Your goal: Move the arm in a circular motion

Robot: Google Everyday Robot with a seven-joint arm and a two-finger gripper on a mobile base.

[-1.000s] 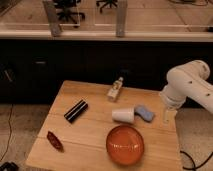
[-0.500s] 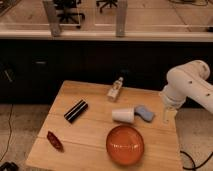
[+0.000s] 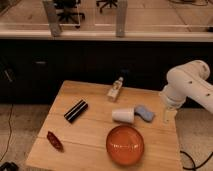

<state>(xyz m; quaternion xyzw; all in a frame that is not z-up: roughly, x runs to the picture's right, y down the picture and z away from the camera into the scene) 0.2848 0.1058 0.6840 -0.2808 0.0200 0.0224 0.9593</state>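
Observation:
The arm [image 3: 187,84] is a thick, glossy white tube with a bulbous joint, and it reaches in from the right edge over the right side of the wooden table [image 3: 90,135]. Its gripper [image 3: 166,115] hangs straight down from the joint, just above the table's right edge and to the right of a blue object [image 3: 145,112]. Nothing shows between the gripper and the table things; it touches none of them.
On the table are an orange bowl [image 3: 125,145], a white cup on its side [image 3: 123,115], a black oblong item [image 3: 76,110], a red packet [image 3: 54,141] and a small tan bottle [image 3: 115,90]. A dark counter front stands behind.

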